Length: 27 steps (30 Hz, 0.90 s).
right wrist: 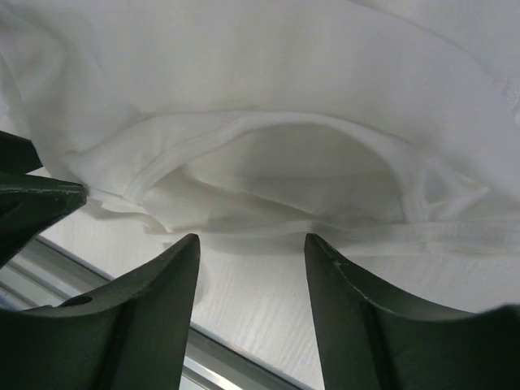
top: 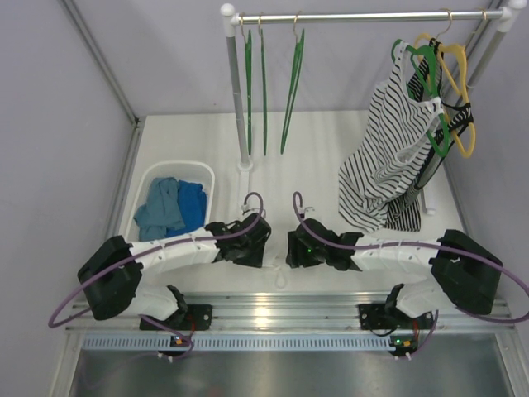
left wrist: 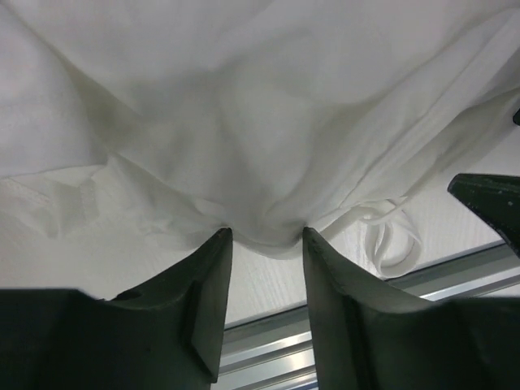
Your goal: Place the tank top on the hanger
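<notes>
The white worktop (top: 190,136) filled most of the overhead view, with a clothes rack (top: 364,16) standing at its far edge. The tank top (left wrist: 244,122) lay crumpled on the worktop near its near edge, at the middle, under the two claws. It was plain white, thin and softly creased, and from above it was hard to make out against the white surface. One of its openings, edged with a narrow stitched band, arched just beyond the right claw's tips. A thin strap (left wrist: 394,240) curled into a loop at the near hem.

A black-and-white striped top (top: 384,157) hung at the right of the rack, beside a yellow hanger (top: 459,83). A white basket (top: 178,165) at the left held blue clothes (top: 173,207). Three bare green hangers (top: 264,91) hung from the left part of the rail.

The left claw (left wrist: 266,236) stood about half open. A puckered fold of the tank top's edge sat right at its tips, not clamped. The right claw (right wrist: 252,240) also stood about half open, with bare worktop between its fingers and the cloth just past them. The two claws sat close together, each showing at the edge of the other's wrist view.
</notes>
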Each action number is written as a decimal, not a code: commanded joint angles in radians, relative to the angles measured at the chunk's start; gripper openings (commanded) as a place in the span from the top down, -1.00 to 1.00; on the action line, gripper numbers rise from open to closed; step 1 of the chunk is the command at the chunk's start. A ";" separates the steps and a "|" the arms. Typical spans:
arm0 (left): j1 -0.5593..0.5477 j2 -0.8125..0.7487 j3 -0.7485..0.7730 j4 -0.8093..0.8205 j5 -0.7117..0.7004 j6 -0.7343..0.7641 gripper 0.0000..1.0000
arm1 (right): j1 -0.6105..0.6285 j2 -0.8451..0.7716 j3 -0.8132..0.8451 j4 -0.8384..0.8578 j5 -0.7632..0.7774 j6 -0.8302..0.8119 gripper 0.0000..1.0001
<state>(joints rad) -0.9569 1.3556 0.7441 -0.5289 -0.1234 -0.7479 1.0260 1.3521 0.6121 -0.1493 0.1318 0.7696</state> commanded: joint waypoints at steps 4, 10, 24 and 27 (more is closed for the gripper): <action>-0.003 0.037 0.046 0.056 -0.027 0.031 0.45 | 0.017 0.058 0.057 0.030 0.043 0.003 0.10; -0.002 0.039 0.067 0.049 -0.051 0.039 1.00 | 0.017 0.036 0.046 0.008 0.060 -0.001 0.44; 0.003 -0.137 0.118 0.027 -0.171 0.024 1.00 | 0.008 -0.171 -0.038 -0.090 0.127 0.002 0.95; 0.004 -0.150 0.135 0.012 -0.174 0.027 1.00 | 0.005 -0.173 -0.043 -0.073 0.115 0.014 0.59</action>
<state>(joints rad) -0.9565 1.2331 0.8345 -0.5312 -0.2630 -0.7235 1.0256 1.1961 0.5755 -0.2329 0.2283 0.7731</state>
